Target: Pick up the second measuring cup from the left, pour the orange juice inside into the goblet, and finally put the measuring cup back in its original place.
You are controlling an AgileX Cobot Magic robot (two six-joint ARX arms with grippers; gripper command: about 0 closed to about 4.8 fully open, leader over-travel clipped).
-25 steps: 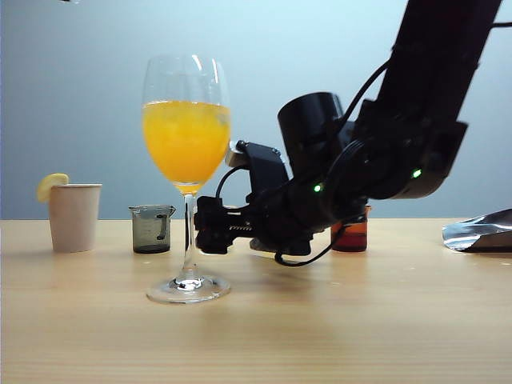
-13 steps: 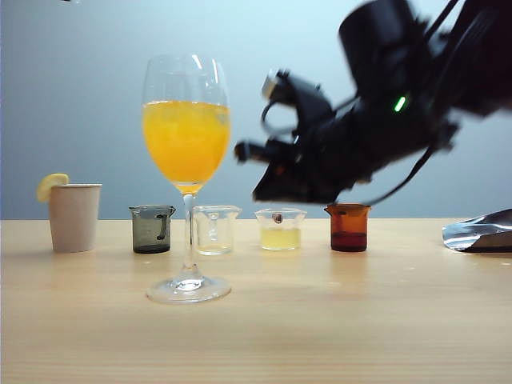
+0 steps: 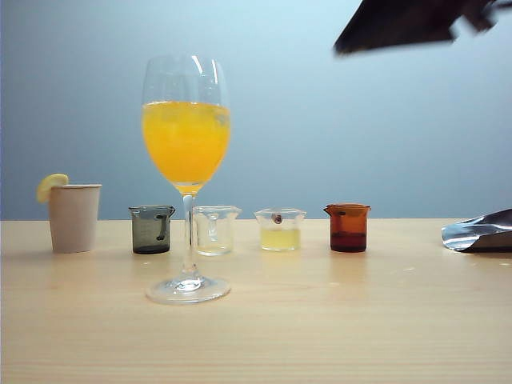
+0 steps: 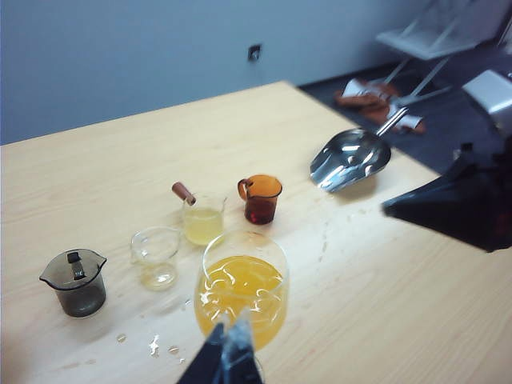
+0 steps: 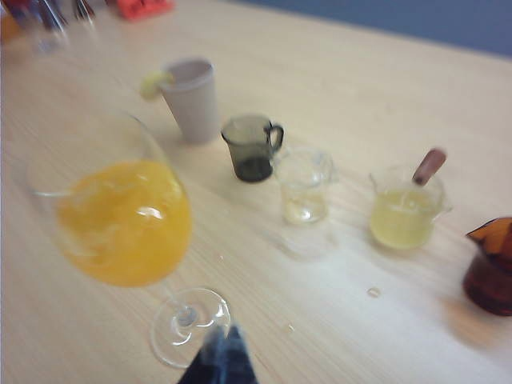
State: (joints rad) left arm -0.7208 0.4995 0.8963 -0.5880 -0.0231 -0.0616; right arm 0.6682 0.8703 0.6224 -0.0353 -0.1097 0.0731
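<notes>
On a pale wooden table (image 3: 256, 336), seen from the front, a row of vessels stands before a plain blue-grey wall. At far left is a beige paper cup (image 3: 74, 217) with a lemon slice (image 3: 50, 185) on its rim. Next is a small smoky grey cup (image 3: 152, 229). Just right of it stands the clear cup (image 3: 215, 230), upright on the table and nearly empty, with only a faint trace of liquid at its bottom; no gripper touches it. In front of the row, its stem overlapping the clear cup's left edge, the goblet (image 3: 186, 172) stands upright, its bowl more than half full of orange juice (image 3: 186, 141). Further right sits a clear cup of pale yellow liquid (image 3: 280, 230) with a dark dot near its rim, then an amber cup (image 3: 348, 227) holding dark red-brown liquid. At far right lies a shiny metal scoop (image 3: 480, 232).

A dark, blurred arm (image 3: 408, 22) crosses the top right corner, high above the table.

From the left wrist camera, the left gripper (image 4: 226, 358) hangs above the goblet, its dark fingertips pressed together and holding nothing. From the right wrist camera, the right gripper (image 5: 220, 358) hovers high above the table, fingertips also together and empty.
</notes>
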